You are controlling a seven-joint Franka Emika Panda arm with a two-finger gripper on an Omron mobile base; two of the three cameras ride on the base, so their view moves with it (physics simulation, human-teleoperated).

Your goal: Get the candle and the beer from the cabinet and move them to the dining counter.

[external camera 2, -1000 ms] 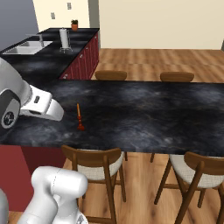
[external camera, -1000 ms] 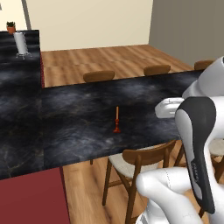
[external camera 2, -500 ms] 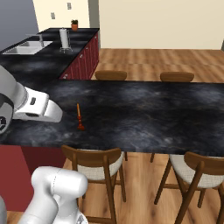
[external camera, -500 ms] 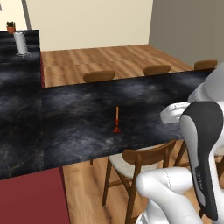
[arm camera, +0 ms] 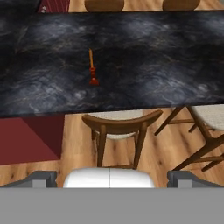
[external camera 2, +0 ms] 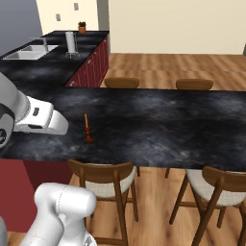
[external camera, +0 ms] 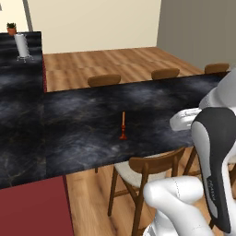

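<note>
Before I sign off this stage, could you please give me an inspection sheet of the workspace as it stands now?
Surface: long black marble-look dining counter, bare apart from one item.
Job's things: thin orange candle on a dark red foot stands upright on the counter; beer bottle not seen; dark red cabinets under the far worktop.
Clutter: nothing seen on the counter.
Grippers: two-finger gripper open, holding nothing, back from the counter's near edge.
Cables: nothing seen.
Surroundings: brown wooden chairs along both sides; wood floor; potted plant on the far worktop.

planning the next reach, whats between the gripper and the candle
In the hand view, a wooden chair and the near edge of the dining counter lie between the open gripper and the upright candle.
</note>
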